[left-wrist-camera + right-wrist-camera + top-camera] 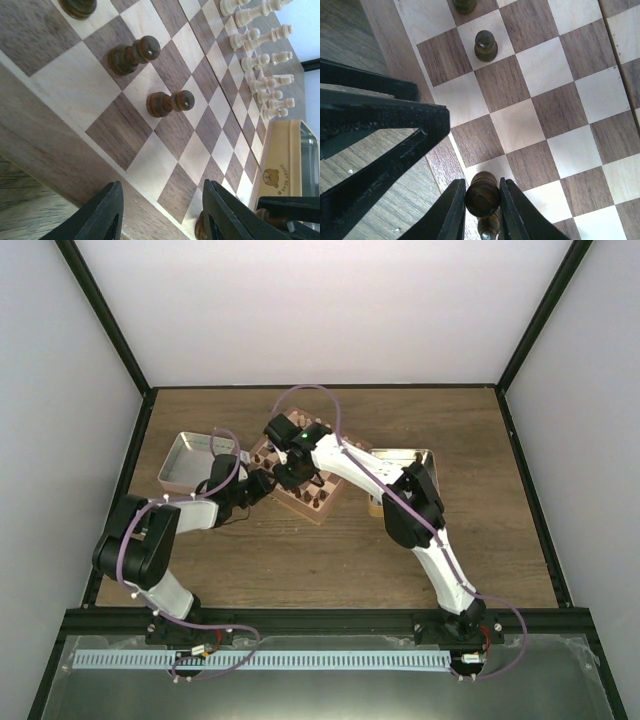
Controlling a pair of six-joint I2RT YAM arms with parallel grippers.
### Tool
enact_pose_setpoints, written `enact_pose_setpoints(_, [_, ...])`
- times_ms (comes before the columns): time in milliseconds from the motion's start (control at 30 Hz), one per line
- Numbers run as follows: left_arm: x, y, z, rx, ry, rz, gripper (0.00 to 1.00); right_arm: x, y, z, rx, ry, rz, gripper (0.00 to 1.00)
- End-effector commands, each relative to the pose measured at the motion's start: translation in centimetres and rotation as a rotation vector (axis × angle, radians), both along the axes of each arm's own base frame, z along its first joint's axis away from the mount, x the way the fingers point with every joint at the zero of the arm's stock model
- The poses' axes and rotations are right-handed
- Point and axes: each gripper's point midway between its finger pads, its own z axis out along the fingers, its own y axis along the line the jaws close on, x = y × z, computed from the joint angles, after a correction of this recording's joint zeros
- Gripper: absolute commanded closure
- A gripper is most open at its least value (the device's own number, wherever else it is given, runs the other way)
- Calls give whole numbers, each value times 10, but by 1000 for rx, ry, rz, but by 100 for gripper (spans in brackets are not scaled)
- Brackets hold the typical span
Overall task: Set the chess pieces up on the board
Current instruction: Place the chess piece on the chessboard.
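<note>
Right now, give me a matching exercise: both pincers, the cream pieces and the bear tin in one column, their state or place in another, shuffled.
Column one:
1. left pincer
2. right pincer
3. cream chess pieces
4. Sweet Bear tin

Column two:
A. shut on a dark chess piece
B. beside the board
C. open, holding nothing
D. in rows along one board edge

Pairs: 1-C, 2-A, 3-D, 4-B.
</note>
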Motion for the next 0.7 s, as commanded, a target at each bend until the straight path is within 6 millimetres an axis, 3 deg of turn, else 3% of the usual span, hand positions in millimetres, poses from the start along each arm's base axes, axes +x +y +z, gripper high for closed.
enact_pose_setpoints(0, [-1, -8, -8, -35, 27, -24, 54, 1, 12, 5, 22, -11, 27, 79])
enact_pose_setpoints(200, [-1, -3, -11, -13, 32, -2, 55, 8, 16, 2, 43, -47, 17, 82])
enact_pose_setpoints(433, [-3, 15, -5, 54, 13, 65, 56, 19, 19, 13, 129, -147, -21, 82])
enact_pose_setpoints(667, [-6, 19, -5, 62, 17, 72, 55, 24, 20, 18, 206, -220, -60, 83])
